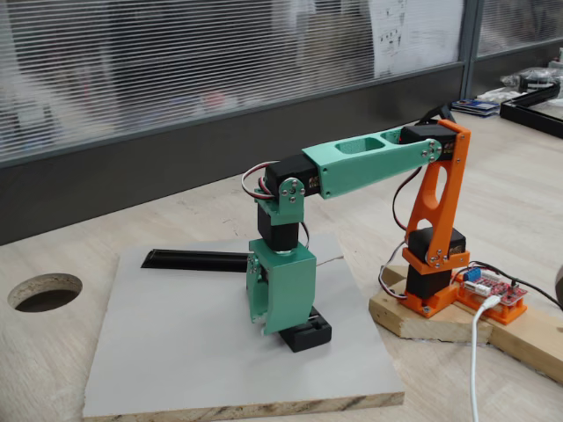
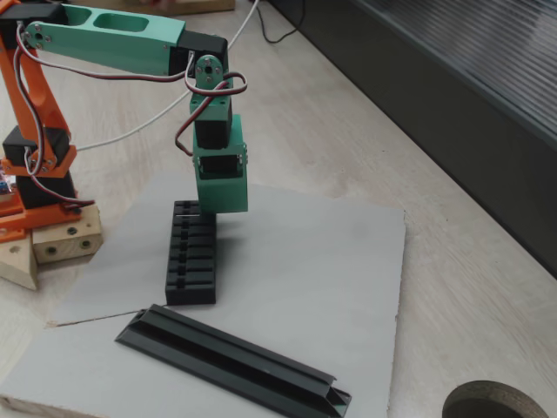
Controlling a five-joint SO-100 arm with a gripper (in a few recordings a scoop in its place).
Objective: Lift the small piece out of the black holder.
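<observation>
The black holder (image 2: 191, 261) lay on the grey board (image 2: 305, 261), its long axis running across the line to the arm's base — slots crosswise. The gripper (image 2: 219, 207) hung over its far end; I could not tell how its jaws stood.

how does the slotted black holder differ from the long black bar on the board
The black holder is a short, chunky block with a row of cross slots on top; the long black bar is thin, low and ridged lengthwise. The gripper hangs over the holder's far end, while the bar lies apart near the board's edge. Both are black and rest on the grey board.
</observation>
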